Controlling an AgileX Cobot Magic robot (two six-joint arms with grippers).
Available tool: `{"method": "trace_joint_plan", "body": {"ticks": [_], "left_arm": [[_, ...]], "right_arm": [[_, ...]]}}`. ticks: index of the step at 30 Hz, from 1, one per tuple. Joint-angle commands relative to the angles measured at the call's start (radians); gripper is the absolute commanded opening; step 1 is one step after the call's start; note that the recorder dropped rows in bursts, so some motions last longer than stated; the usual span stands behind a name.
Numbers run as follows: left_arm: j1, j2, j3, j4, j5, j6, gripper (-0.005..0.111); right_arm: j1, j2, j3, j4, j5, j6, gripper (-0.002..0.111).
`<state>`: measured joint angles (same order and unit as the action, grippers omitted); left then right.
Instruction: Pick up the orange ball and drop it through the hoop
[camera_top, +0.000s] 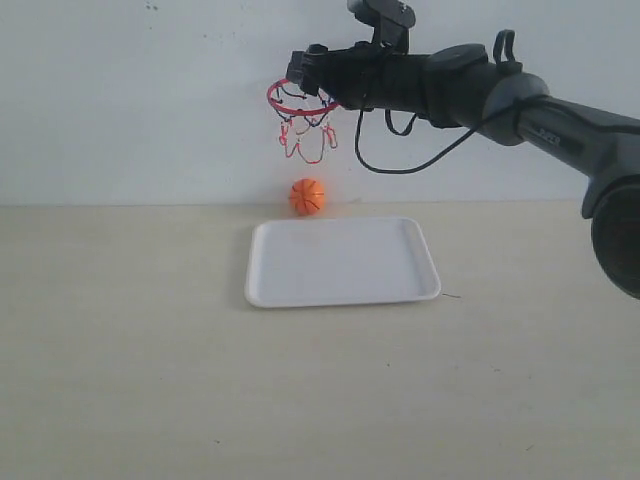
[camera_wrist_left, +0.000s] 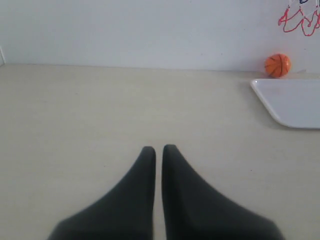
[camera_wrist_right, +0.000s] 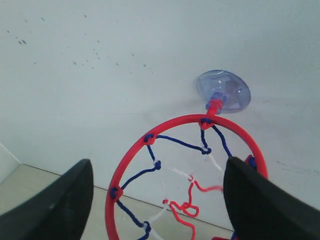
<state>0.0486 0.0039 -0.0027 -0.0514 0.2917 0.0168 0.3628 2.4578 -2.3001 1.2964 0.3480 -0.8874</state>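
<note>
A white wall (camera_top: 120, 100) rises behind a pale, wood-toned bench (camera_top: 150, 380). High against that wall, the right end effector (camera_top: 303, 75) is spread wide and holds nothing. In the right wrist view its two dark fingers (camera_wrist_right: 60, 200) stand either side of the hoop (camera_wrist_right: 172, 121), with the red ring between them. Whether they touch the ring cannot be told. A clear suction cup (camera_wrist_right: 223, 90) fixes the ring to the wall, and a net (camera_wrist_right: 182, 200) of blue, red and white string hangs from it.

In the exterior view the right arm (camera_top: 520, 110) reaches in from 3 o'clock, and a black cable (camera_top: 400, 165) loops below its wrist.

The orange ball (camera_top: 307, 197) sits at 6 o'clock from the hoop, well below the net and free of both end effectors. It is level with the line where bench meets wall. Whether it rests on the bench or is in the air cannot be told. A white tray (camera_top: 340, 262) lies flat on the bench, and the ball is just beyond its far edge, at about 11 o'clock from the tray's middle.

The left end effector (camera_wrist_left: 159, 152) hangs low over bare bench well away from the tray. Its fingers are drawn to a thin slit with nothing between them.
</note>
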Motion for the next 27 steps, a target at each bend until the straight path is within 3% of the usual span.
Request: {"method": "trace_joint_plan", "body": {"ticks": [1,8,10,13,18,24,27], "left_arm": [[0.0,-0.004,0.003,-0.01,-0.001,0.003,0.004],[0.0,-0.004,0.003,-0.01,-0.001,0.003,0.004],[0.0,-0.004,0.003,-0.01,-0.001,0.003,0.004],[0.0,-0.004,0.003,-0.01,-0.001,0.003,0.004],[0.0,-0.004,0.003,-0.01,-0.001,0.003,0.004],[0.0,-0.004,0.003,-0.01,-0.001,0.003,0.004],[0.0,-0.004,0.003,-0.01,-0.001,0.003,0.004]], "right_arm": [[-0.005,-0.018,-0.007,0.0,0.002,-0.003,0.069],[-0.041,-0.086,-0.007,-0.096,0.115,0.096,0.068],[-0.068,-0.103,-0.007,-0.172,0.185,0.173,0.063],[-0.132,-0.12,-0.007,-0.255,0.329,0.259,0.042],[-0.248,-0.122,-0.007,-0.225,0.591,0.302,-0.001],[-0.355,-0.122,-0.005,-0.145,0.845,0.306,0.0],[-0.384,-0.122,-0.005,-0.137,0.873,0.329,0.0]]}}
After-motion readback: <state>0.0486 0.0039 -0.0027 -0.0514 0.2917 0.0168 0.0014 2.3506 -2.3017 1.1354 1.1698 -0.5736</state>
